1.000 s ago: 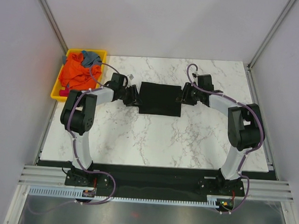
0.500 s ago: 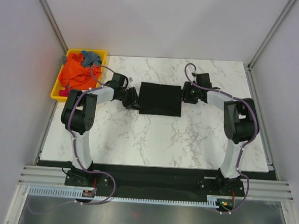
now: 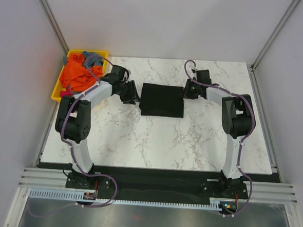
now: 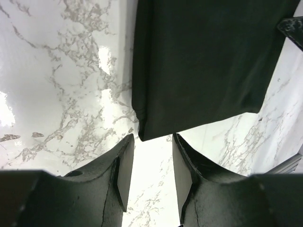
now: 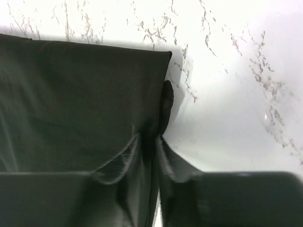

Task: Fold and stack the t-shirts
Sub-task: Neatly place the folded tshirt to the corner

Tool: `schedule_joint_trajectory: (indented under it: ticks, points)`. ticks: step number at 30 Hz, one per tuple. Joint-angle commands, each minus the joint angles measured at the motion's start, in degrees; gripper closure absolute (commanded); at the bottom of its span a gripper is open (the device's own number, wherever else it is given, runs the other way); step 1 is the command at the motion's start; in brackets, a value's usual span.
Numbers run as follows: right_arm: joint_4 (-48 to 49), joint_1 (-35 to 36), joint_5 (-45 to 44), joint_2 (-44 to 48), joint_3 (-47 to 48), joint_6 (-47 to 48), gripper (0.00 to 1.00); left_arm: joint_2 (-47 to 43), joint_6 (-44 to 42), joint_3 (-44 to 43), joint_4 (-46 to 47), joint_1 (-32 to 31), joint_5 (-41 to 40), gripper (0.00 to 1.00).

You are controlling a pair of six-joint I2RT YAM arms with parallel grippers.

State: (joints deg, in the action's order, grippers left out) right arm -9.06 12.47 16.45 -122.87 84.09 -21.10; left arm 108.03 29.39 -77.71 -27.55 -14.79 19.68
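From above, a folded rectangular black cloth t-shirt (image 3: 162, 100) lay mid-way across the white marble table (image 3: 139, 138). Crumpled orange and grey-blue cloth t-shirts (image 3: 78, 74) filled a yellow plastic tray (image 3: 57, 94).

In the left wrist view, the left gripper (image 4: 152, 165) stood spread and empty at the shirt's corner.

In the right wrist view, the right gripper (image 5: 156, 156) pinched the shirt's edge.

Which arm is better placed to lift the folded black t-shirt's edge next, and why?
Probably the right: the right gripper appears to pinch the right edge of the black t-shirt, while the left gripper stands open just short of a corner, holding nothing.
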Motion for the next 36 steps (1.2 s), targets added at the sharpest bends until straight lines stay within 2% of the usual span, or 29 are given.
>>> schedule_joint_trajectory:
  ticks: [1,2,3,5,11,18,25,32,36]
  points:
    - [0.18,-0.16,0.08,-2.64,2.47,0.89,0.77,-3.08,-1.35,-1.92,-1.72,-1.47,2.46,0.55]
    - [0.10,-0.16,-0.62,-2.99,2.74,1.41,0.82,-3.87,-1.44,-1.92,-2.15,-1.73,2.81,0.55]
    - [-0.08,-0.34,-0.80,-3.08,3.00,1.59,0.92,-5.44,-1.44,-1.92,-2.42,-2.17,3.17,0.55]
    - [-0.60,-0.95,-1.24,-3.08,3.97,2.47,1.00,-7.47,-1.52,-1.31,-2.86,-2.53,4.04,0.55]
    - [-4.47,-4.11,-2.03,-3.43,8.80,5.10,1.00,-13.80,-3.63,3.53,-4.44,-4.72,6.42,0.54]
    - [-11.94,-8.86,-8.27,-7.64,17.67,11.60,1.00,-18.02,-5.39,7.75,-4.79,-5.60,10.46,0.54]
    - [-19.76,-15.71,-13.98,-15.54,33.56,15.65,1.00,-18.64,-5.48,7.58,-4.79,-5.96,13.36,0.53]
    - [-20.74,-20.99,-20.30,-21.26,42.46,20.48,1.00,-17.85,-5.57,7.22,-4.79,-6.04,14.94,0.53]
    - [-20.56,-22.40,-24.70,-25.39,51.23,23.47,1.00,-17.33,-5.66,6.61,-4.71,-6.04,15.82,0.53]
